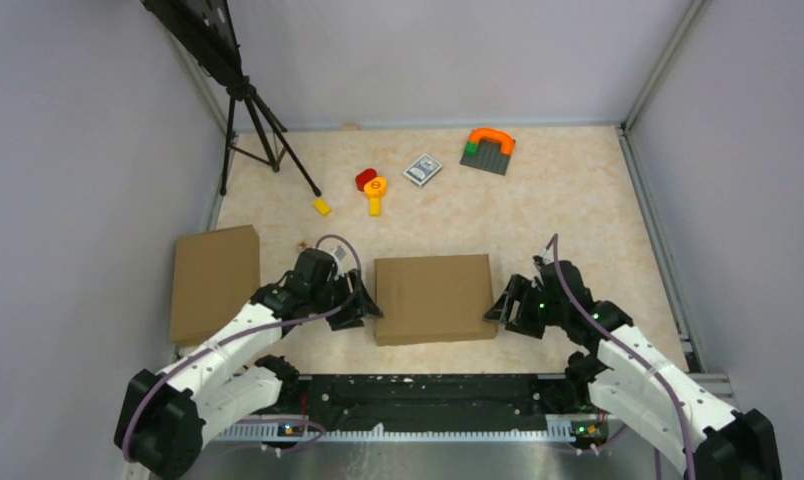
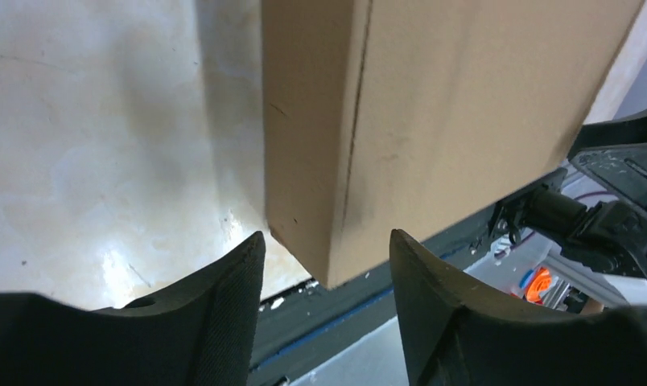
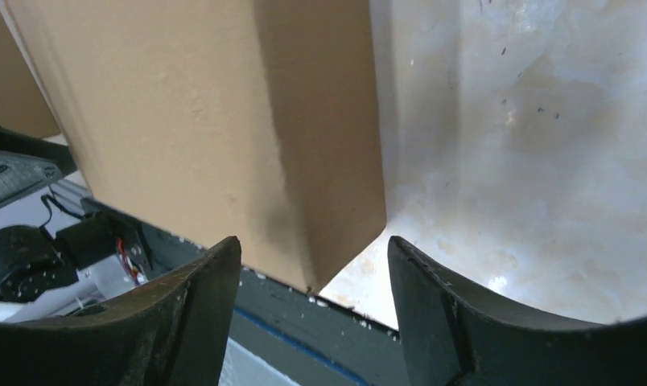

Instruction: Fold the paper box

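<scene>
At the near edge of the table (image 1: pixel 578 230), the two arms are reaching forward from the black mounting rail (image 1: pixel 428 398), one toward each end of the paper box (image 1: pixel 433 298). The left gripper (image 1: pixel 366 306) is sitting just beside the box's left side. In its wrist view its dark fingers (image 2: pixel 224 305) are standing apart, with the near left corner of the box showing in the gap ahead of them and neither finger touching the cardboard. The right gripper (image 1: pixel 500 304) is sitting the same way at the box's right side. Its fingers (image 3: pixel 195 310) are likewise spread, with the near right corner of the box lying ahead between them and nothing clamped.

The paper box is lying closed and flat on the table, centred between the two grippers, as a shallow brown rectangle. Well apart to the left, a second brown box (image 1: pixel 215 283) is resting near the table's left edge.

Farther back, a yellow block (image 1: pixel 322 206), a red piece (image 1: pixel 365 178) and an orange-yellow toy (image 1: pixel 375 195) are lying close together, with a small patterned card box (image 1: pixel 423 169) to their right. A grey baseplate (image 1: pixel 488 158) carrying an orange arch (image 1: pixel 490 136) is sitting near the back wall. A black tripod (image 1: pixel 258 130) is standing in the far left corner
</scene>
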